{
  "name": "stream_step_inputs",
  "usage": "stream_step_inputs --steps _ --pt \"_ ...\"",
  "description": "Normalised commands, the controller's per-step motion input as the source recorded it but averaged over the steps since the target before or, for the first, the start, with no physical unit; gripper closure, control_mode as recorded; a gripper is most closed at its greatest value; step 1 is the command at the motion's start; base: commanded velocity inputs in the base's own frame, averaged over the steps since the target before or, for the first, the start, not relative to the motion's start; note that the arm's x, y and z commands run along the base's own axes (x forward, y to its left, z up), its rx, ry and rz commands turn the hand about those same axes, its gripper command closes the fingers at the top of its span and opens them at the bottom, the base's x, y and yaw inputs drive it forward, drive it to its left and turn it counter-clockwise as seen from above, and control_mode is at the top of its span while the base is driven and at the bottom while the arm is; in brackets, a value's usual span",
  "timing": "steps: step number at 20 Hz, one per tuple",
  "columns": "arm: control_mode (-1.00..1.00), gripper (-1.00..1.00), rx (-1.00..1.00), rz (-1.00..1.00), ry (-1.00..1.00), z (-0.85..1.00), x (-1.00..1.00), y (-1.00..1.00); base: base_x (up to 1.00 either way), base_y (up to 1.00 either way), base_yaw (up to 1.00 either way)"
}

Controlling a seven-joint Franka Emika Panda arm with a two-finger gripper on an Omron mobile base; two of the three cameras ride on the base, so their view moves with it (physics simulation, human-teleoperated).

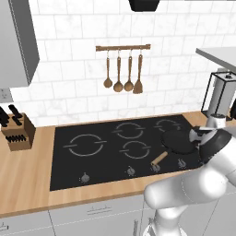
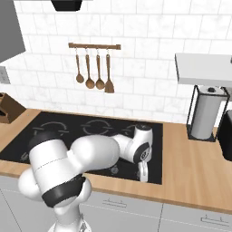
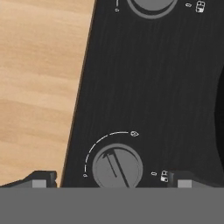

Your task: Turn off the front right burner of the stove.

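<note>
Stove (image 1: 106,152), a wide black glass cooktop, lies in your wooden counter (image 1: 23,184); its front right burner (image 1: 177,140) sits under the dark skillet (image 1: 177,142). Over the front right corner your gripper (image 3: 111,183) hangs with fingers apart, straddling a round grey knob (image 3: 117,167) near the glass edge.

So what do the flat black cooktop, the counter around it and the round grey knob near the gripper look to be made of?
The flat black cooktop looks like smooth glass or ceramic: flat, with thin grey printed rings. The light brown counter looks like matte wood, with visible grain streaks. The round grey knob could be matte plastic or metal; its dull, even surface leaves that open.
</note>
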Motion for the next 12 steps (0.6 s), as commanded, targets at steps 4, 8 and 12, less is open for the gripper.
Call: stream_step_inputs --steps 4,8,12 --pt "-1.00 -1.00 0.00 0.00 0.00 -0.11 0.00 0.00 0.00 0.00 0.00" --pt "-1.00 -1.00 0.00 0.00 0.00 -0.01 0.00 0.00 0.00 0.00 0.00" --pt "-1.00 -1.00 0.00 0.00 0.00 0.00 0.00 0.00 0.00 0.00 0.00"
